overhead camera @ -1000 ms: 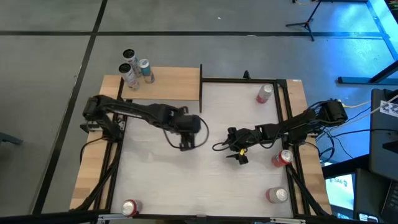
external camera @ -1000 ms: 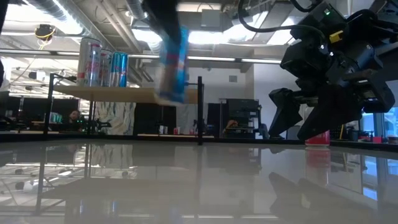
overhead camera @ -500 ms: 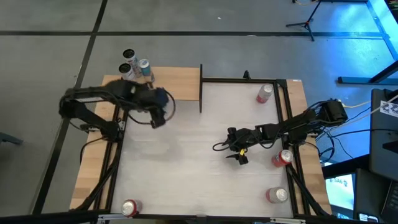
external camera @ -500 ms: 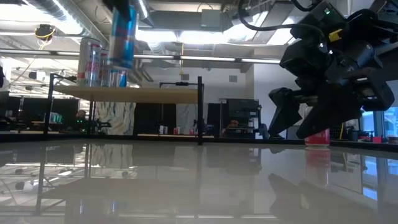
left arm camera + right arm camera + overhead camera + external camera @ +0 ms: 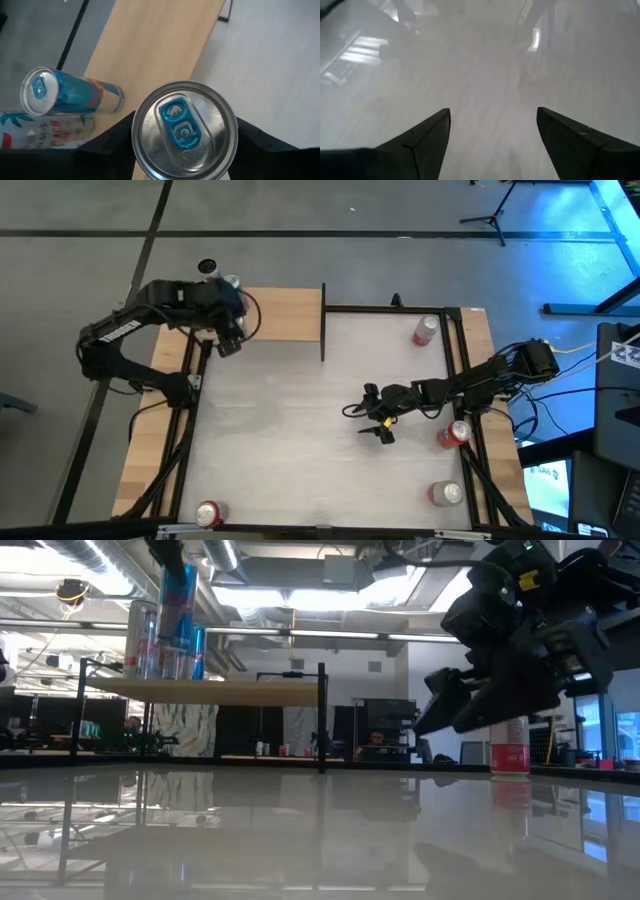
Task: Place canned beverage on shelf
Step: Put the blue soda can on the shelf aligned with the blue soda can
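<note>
The blue can (image 5: 184, 131) is clamped between the fingers of the left pincer (image 5: 228, 330) and hangs upright above the shelf (image 5: 285, 315), near the shelf's outer corner. In the low view the blue can (image 5: 178, 602) sits clear above the board, its base not touching the wood. Its silver lid with the blue pull tab faces the left wrist camera.

Beside it, on the same corner of the shelf, stands a cluster of cans (image 5: 160, 640). The left wrist view shows two of them: a light-blue can (image 5: 70, 96) and, touching it, a white printed can (image 5: 45, 131).

The right pincer (image 5: 378, 423) hovers over the middle of the white worktop (image 5: 290, 460), well apart from the shelf, fingers spread wide with nothing between them.

Red cans stand on the worktop away from the shelf: one (image 5: 425, 330) at the far right corner, two (image 5: 455, 433) (image 5: 445, 494) along the right edge, and one (image 5: 208, 513) at the near left corner.
</note>
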{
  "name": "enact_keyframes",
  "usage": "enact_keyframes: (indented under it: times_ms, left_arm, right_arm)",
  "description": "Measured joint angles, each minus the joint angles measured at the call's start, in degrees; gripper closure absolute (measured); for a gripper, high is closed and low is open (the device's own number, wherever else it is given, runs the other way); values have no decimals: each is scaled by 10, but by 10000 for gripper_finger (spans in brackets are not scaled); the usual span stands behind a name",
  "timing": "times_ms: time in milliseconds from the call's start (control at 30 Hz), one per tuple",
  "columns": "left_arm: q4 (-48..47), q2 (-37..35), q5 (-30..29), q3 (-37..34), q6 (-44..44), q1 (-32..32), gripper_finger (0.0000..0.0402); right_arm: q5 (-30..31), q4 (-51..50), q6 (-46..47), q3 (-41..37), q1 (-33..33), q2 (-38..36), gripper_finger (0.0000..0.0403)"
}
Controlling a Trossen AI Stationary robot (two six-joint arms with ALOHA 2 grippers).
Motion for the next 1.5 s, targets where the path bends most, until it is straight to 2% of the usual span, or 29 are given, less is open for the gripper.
enact_keyframes:
  times_ms: [300, 567, 667, 833, 1167, 1500]
  left_arm:
    - [33, 1, 76, -25, 125, 129, 192]
    - [64, 1, 157, -62, 173, 228, 191]
    - [64, 1, 164, -72, 175, 250, 191]
    - [78, 1, 174, -82, 179, 269, 188]
    - [94, 1, 170, -95, 177, 277, 141]
    - [111, 1, 152, -95, 194, 277, 127]
  right_arm:
    - [-6, 27, 26, 0, 1, 0, 110]
    - [-15, 27, 30, 0, 1, 0, 110]
    - [-15, 27, 27, 0, 1, 0, 110]
    - [-15, 27, 13, 0, 1, 0, 110]
    - [-15, 28, 12, 0, 0, 0, 110]
    - [-15, 28, 12, 0, 0, 0, 110]
